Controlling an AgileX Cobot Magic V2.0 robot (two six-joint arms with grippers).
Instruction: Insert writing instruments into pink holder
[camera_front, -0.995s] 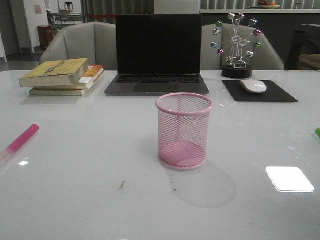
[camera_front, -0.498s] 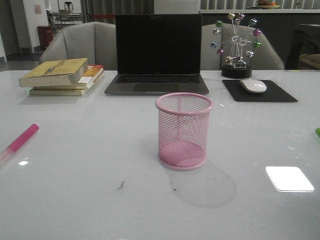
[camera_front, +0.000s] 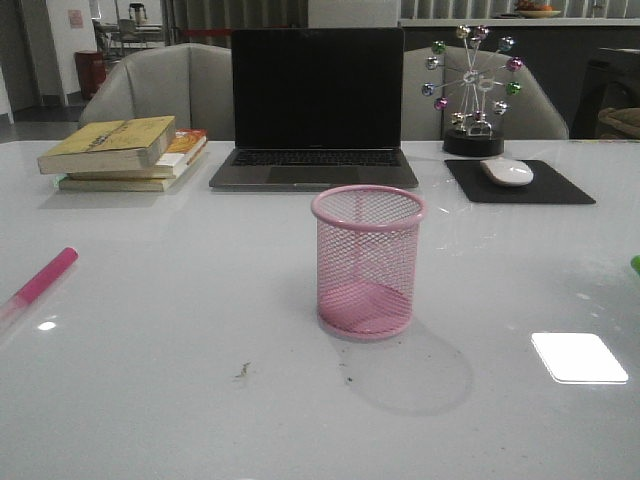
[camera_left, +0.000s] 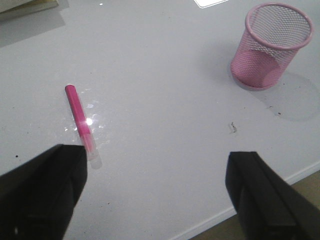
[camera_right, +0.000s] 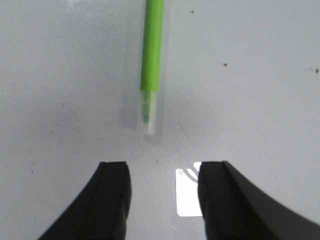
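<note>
The pink mesh holder (camera_front: 368, 262) stands upright and empty at the middle of the table, also seen in the left wrist view (camera_left: 272, 46). The magenta pen (camera_front: 38, 279) lies flat at the table's left edge; in the left wrist view the magenta pen (camera_left: 79, 116) lies with its whitish end near one finger of my left gripper (camera_left: 160, 187), which is open and holds nothing. A sliver of the lime green pen (camera_front: 635, 264) shows at the right edge. My right gripper (camera_right: 162, 187) is open just short of the green pen (camera_right: 151, 60), whitish end nearest.
A laptop (camera_front: 316, 110) stands at the back centre, a stack of books (camera_front: 125, 152) at the back left, a mouse (camera_front: 507, 171) on a black pad and a ball-wheel ornament (camera_front: 472, 92) at the back right. The table's near edge (camera_left: 250, 205) shows in the left wrist view.
</note>
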